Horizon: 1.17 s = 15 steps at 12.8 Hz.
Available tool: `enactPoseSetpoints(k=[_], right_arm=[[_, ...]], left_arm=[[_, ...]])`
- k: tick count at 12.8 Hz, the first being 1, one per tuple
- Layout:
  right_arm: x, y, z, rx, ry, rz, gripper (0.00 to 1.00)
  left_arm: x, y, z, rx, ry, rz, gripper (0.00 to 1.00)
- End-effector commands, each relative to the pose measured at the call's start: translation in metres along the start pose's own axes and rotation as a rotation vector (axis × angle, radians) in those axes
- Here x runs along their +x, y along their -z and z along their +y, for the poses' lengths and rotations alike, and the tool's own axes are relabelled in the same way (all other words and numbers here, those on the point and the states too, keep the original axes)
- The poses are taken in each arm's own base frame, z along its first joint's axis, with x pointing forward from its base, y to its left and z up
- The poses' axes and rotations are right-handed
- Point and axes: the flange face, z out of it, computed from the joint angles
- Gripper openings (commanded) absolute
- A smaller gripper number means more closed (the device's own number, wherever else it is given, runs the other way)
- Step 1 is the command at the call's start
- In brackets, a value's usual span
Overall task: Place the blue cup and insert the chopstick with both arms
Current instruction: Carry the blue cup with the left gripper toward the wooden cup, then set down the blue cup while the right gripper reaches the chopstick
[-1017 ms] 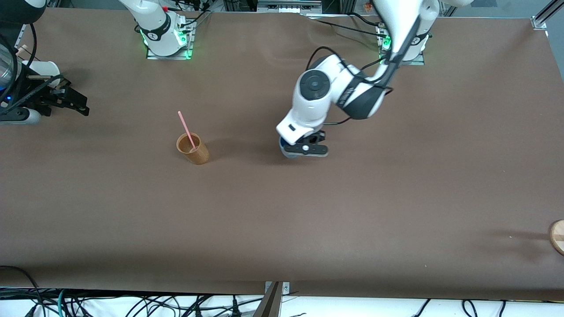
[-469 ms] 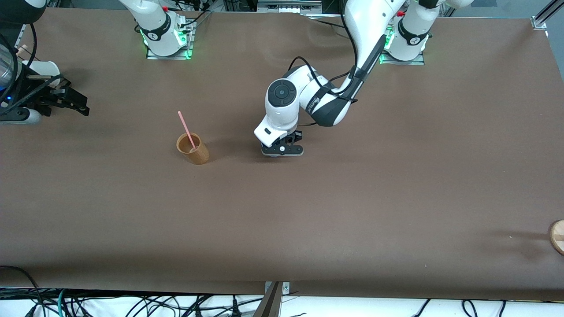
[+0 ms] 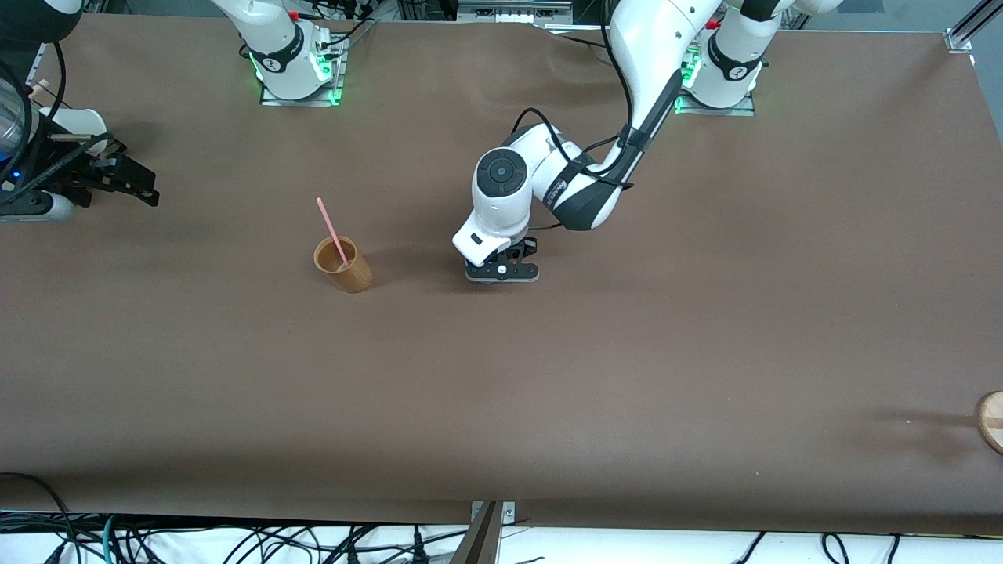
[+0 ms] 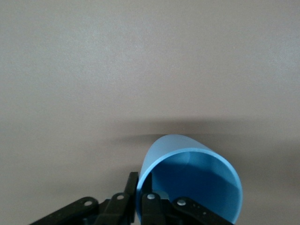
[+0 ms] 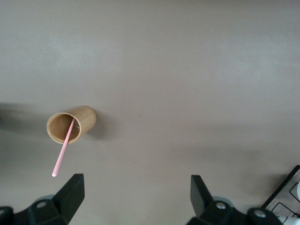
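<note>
No writing reads anywhere. The brown cup (image 3: 343, 265) on the bench (image 3: 627, 376) holds the leaning chopstick (image 3: 331, 232). Beside it, toward the left arm's end, the left gripper (image 3: 501, 271) pinches the blue cup's (image 4: 190, 185) rim, fingers nearly together. The right gripper (image 5: 136, 199) waits, fingers wide, empty.

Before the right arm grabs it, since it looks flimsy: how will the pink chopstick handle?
The chopstick looks thin, straight, probably stiff and light. Leaning loose in the brown cup, it may slide along the rim, or tip the cup.
</note>
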Motion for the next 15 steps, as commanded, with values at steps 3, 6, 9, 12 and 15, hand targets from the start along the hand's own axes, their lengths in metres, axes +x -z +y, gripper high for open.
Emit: enactPoseSetpoints(k=[3, 6, 9, 12, 15], right_arm=[[-0.003, -0.002, -0.007, 0.006, 0.012, -0.017, 1.00], [-0.005, -0.022, -0.012, 0.008, 0.009, -0.116, 1.00], [0.001, -0.041, -0.055, 0.004, 0.088, -0.157, 1.00], [0.014, -0.085, -0.108, 0.019, 0.110, -0.195, 1.00], [0.015, -0.147, -0.148, 0.017, 0.100, -0.202, 1.00]], left_arm=[[0.012, 0.022, 0.000, -0.013, 0.015, 0.038, 1.00], [0.016, 0.071, -0.003, -0.048, 0.017, 0.083, 1.00], [0.023, 0.132, -0.020, -0.078, 0.040, 0.123, 1.00], [0.048, 0.203, -0.073, -0.098, 0.106, 0.156, 1.00], [0.057, 0.258, -0.125, -0.081, 0.095, 0.143, 1.00]])
